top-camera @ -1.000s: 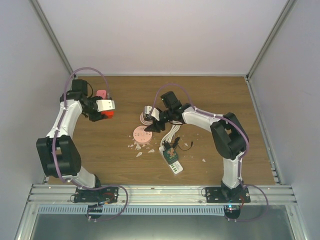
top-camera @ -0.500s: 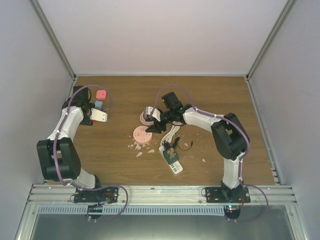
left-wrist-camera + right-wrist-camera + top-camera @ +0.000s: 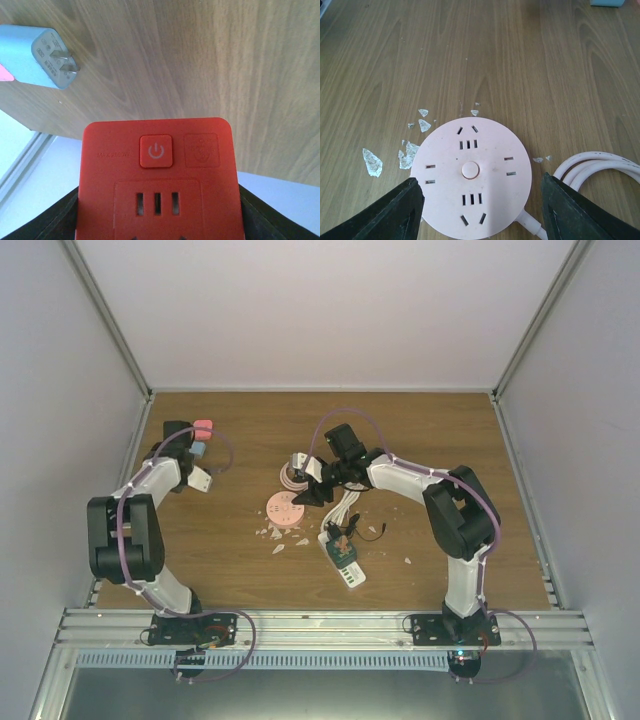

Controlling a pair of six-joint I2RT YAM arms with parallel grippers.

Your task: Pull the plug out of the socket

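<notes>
My left gripper point(image 3: 157, 222) is shut on a red socket cube point(image 3: 156, 175) with a power button; its slots are empty. A pale blue plug point(image 3: 42, 57) with two bare prongs lies on the wood up and to the left of it, apart from the socket. In the top view the plug point(image 3: 198, 448) lies just beyond my left gripper point(image 3: 197, 477), next to a pink block point(image 3: 203, 428); the red socket is hidden there. My right gripper point(image 3: 480, 197) is open and hovers over a round pink power strip point(image 3: 472, 172), also seen in the top view point(image 3: 284, 510).
White shards point(image 3: 372, 162) lie scattered mostly in front of the round strip. Its pink cable point(image 3: 600, 167) coils behind it. A green-and-white power strip point(image 3: 343, 562) with loose wires lies nearer the arm bases. The left wall point(image 3: 60, 440) is close behind my left arm.
My left gripper has drawn back towards the left wall and down, uncovering the blue plug lying by the pink block. The right arm has not moved.
</notes>
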